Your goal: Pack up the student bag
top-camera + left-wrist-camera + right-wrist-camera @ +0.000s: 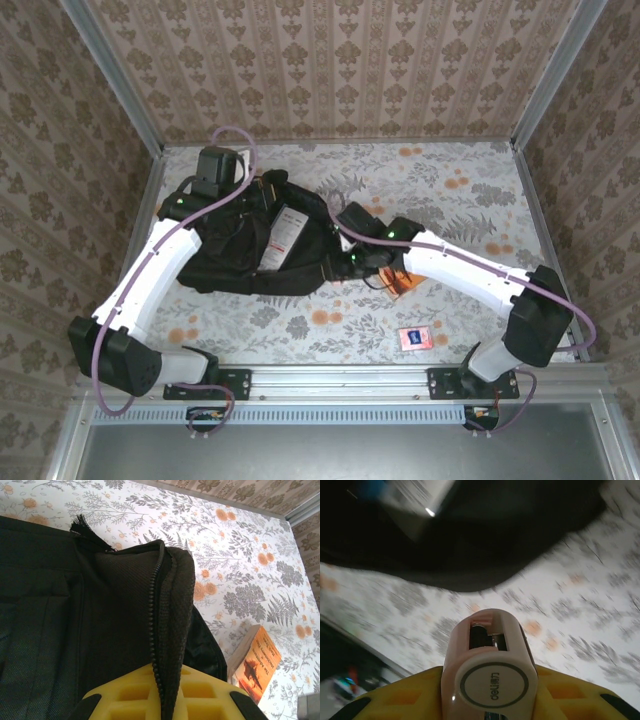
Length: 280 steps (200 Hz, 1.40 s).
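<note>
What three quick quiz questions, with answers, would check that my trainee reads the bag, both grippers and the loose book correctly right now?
1. True or false: the left gripper is shut on the bag's zipper edge.
2. What does the right gripper hold? A) a pen B) a pale pink item C) nothing
3. Fill in: the orange book lies ____ the bag, on the table.
Key: 1 true; 2 B; 3 outside.
</note>
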Motion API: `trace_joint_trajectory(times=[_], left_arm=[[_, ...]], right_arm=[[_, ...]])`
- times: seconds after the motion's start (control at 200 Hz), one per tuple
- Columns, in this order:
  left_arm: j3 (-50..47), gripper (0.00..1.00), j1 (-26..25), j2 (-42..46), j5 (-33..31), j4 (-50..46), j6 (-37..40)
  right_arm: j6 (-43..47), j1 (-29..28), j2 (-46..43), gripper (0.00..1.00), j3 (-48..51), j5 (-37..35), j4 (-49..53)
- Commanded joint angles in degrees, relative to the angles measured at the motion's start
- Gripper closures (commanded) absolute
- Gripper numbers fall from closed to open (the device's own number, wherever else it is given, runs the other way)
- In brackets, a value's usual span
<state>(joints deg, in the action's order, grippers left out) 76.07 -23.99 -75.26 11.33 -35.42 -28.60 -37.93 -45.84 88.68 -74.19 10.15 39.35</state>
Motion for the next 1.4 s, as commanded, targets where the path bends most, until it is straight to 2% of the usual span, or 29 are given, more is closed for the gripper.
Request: trace_joint_trajectory(times=[0.0,0.12,0.28,0.495,0.65,0.755,0.875,0.945,1.085,1.215,1.395], left_arm=[[4.4,1.0,-0.97,0.72,0.97,0.72,1.62],[5.35,1.0,-1.52,1.3,0.88,0.09,1.79],[5.18,1.0,-1.81,2.38,0.54,0.08,2.05],[5.4,1.0,-1.77,3.0,-0.21,0.13,1.9],[5.8,1.0,-1.59,3.2,-0.43,0.19,1.79],[5.86,1.0,-1.42,3.28,-0.43,0.19,1.79],[5.73,1.0,-1.2,3.36,-0.43,0.21,1.71],[5.58,1.0,-1.15,3.49,-0.52,0.26,1.61],[5.41,1.0,-0.97,3.46,-0.7,0.27,1.62],[4.97,1.0,-0.71,3.45,-1.36,0.26,1.71],[3.77,1.0,-0.36,3.33,-1.84,0.79,1.62]], right_arm=[[-5.63,1.6,4.69,0.6,-5.6,7.28,-8.15],[-10.01,2.6,11.25,0.6,-11.72,9.32,-13.38],[-16.61,2.98,19.9,0.6,-18.89,8.54,-17.68],[-30.0,2.74,28.89,0.58,-21.76,4.09,-23.82],[-34.94,2.25,33.77,0.56,-24.05,2.7,-27.65],[-34.53,1.64,36.73,0.5,-27.91,3.49,-27.09],[-34.21,1.5,37.49,0.34,-28.94,3.8,-27.06],[-33.59,1.5,37.09,0.29,-28.51,3.95,-27.27],[-31.5,1.5,35.15,0.29,-26.48,5.12,-28.76],[-24.94,1.42,31.14,0.31,-24.72,5.22,-27.85],[-17.9,1.86,22.3,0.34,-15.99,4.82,-28.53]])
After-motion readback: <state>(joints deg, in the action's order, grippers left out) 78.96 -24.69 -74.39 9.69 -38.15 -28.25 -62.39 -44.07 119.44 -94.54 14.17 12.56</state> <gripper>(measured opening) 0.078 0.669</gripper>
